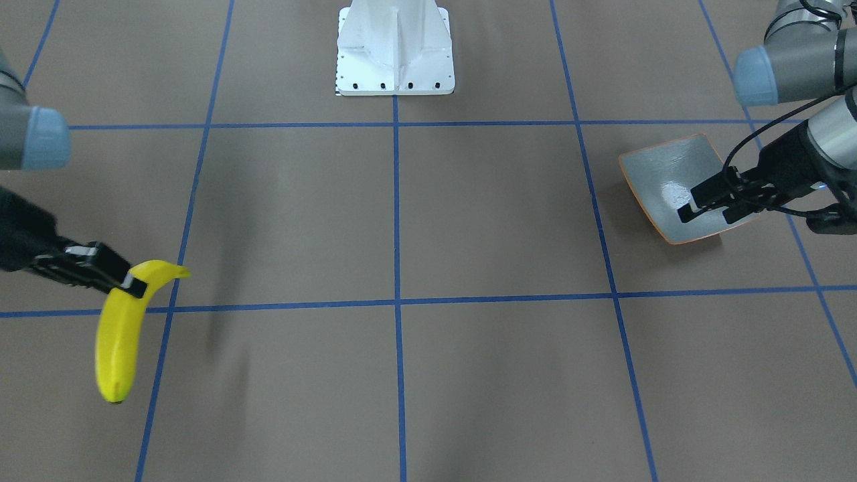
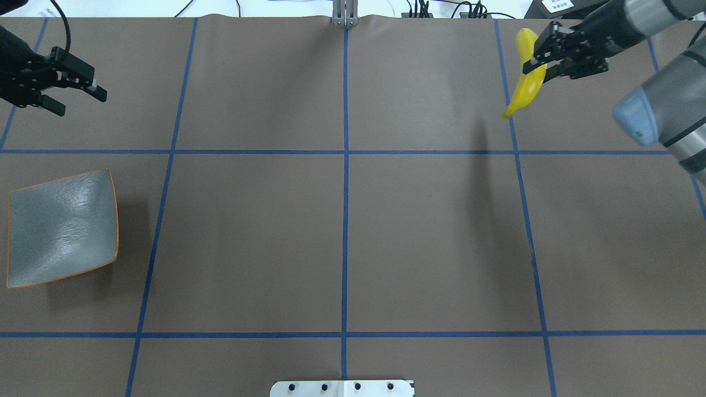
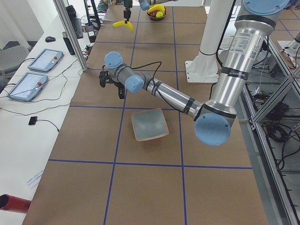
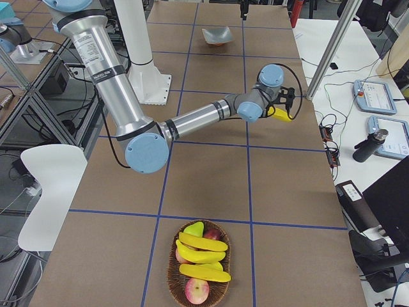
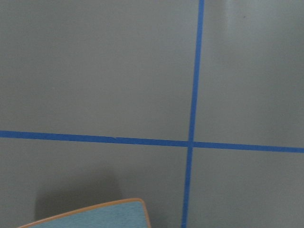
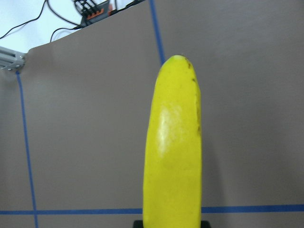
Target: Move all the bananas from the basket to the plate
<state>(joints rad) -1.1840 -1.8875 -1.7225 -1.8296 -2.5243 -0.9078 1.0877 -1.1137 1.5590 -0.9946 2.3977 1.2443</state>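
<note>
Right gripper clamped on banana near one end, airborne. Left gripper wide, empty. Plate well apart: move slowly, banana may pivot.

left fingers spread, right fingers clamped (round a banana)

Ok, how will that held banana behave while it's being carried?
Probably stiff: the banana holds its curve hanging from the right gripper. Gripped near one end, it may swing or pivot. Its smooth, shiny skin looks somewhat slippery.
</note>
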